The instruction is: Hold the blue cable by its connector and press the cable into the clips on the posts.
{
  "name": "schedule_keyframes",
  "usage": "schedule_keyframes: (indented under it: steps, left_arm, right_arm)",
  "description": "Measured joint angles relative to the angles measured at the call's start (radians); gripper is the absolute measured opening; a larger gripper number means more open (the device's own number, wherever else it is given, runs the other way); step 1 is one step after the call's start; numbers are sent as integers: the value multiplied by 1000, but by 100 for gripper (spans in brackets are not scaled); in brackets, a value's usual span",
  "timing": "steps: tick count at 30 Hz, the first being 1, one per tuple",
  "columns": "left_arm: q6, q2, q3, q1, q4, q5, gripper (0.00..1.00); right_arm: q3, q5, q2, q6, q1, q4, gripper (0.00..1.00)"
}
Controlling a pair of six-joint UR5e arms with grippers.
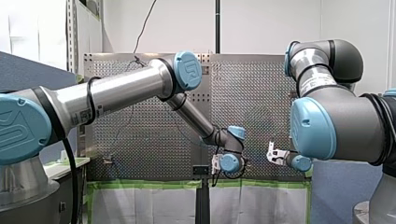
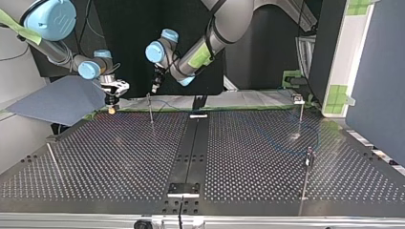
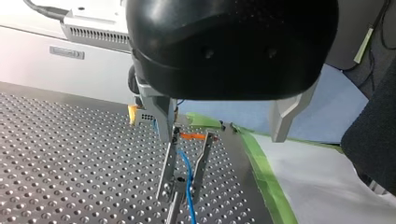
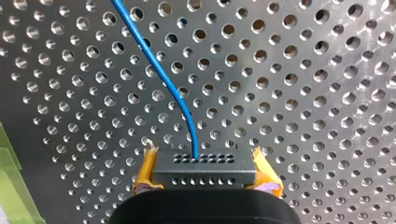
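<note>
Four posts [image 2: 151, 109]; one blue cable [image 4: 159, 79]; one connector [image 4: 204, 169]; two grippers: left gripper [image 2: 154, 89], right gripper [image 2: 111, 109].

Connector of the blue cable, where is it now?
The connector is clamped between my right gripper's yellow pads in the right wrist view, blue cable leaving it over the perforated table. In the top view that gripper hangs near the table's far left corner.

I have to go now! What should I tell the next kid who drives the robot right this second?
Right tool: shut on the black connector of the blue cable.
Left tool: open, holding nothing, with the nearest post's clip just ahead of it.
Done: connector grasped; the cable runs between that clip's prongs, seated or not I cannot tell.
Left: press it home, then probably the clips on the other posts.
</note>
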State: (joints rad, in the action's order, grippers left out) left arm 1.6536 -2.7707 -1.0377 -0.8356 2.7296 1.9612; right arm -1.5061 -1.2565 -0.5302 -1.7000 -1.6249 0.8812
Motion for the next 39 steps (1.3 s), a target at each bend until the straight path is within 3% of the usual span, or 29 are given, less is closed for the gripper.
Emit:
schedule_keyframes:
  steps: [23,33,39]
  left_arm:
    - [23,0,0,-5,-84,3,100]
    - [23,0,-1,-6,-80,5,100]
    - [25,28,-32,-19,-54,45,100]
  right_arm:
    - [0,0,0,-1,-2,4,0]
    - [0,1,0,-1,-3,2,0]
    - [0,1,0,0,-3,0,0]
